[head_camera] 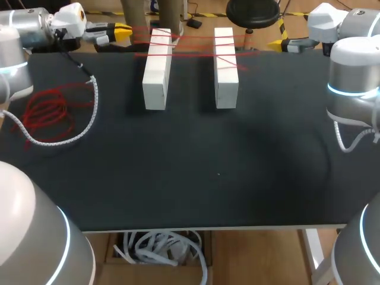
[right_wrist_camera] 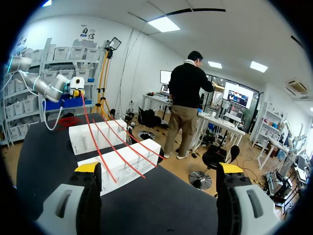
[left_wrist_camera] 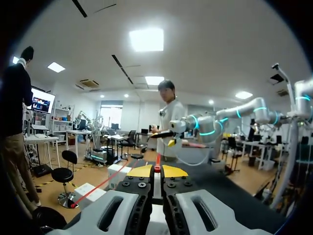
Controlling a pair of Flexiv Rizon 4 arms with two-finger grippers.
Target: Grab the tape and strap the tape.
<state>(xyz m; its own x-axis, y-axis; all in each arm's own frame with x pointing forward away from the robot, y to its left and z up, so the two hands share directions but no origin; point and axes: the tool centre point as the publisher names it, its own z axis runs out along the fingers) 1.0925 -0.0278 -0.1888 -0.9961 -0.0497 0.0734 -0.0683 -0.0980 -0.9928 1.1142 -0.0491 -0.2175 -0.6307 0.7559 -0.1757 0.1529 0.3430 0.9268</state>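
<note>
Standing by the dark, matte surface (head_camera: 190, 178), I see the first white block (head_camera: 157, 68) and the second white block (head_camera: 225, 68) set upright and parallel at its far side, with a gap between them. They seem placed that way so a strap can bridge from one to the other. They look rigid, flat-faced and sharp-cornered, like painted foam or card boxes. The red tape (head_camera: 190, 40) is thin and narrow, more a ribbon than a band. Several strands run across the tops of both blocks, some straight and some on a slant. One strand leads off to the left end effector (left_wrist_camera: 156, 171), whose yellow tips are pinched together on it beyond the surface's far left corner. My guess is that it is moving out there to draw the strand away. The spare length lies as a loose coil (head_camera: 50, 113) on the left of the surface, partly ringed by a white spiral cable (head_camera: 89, 119) hanging from that arm. The right end effector (right_wrist_camera: 159, 169) sits off the far right corner with its fingers spread wide and nothing between them, facing the blocks, apparently waiting to take the strand.
</note>
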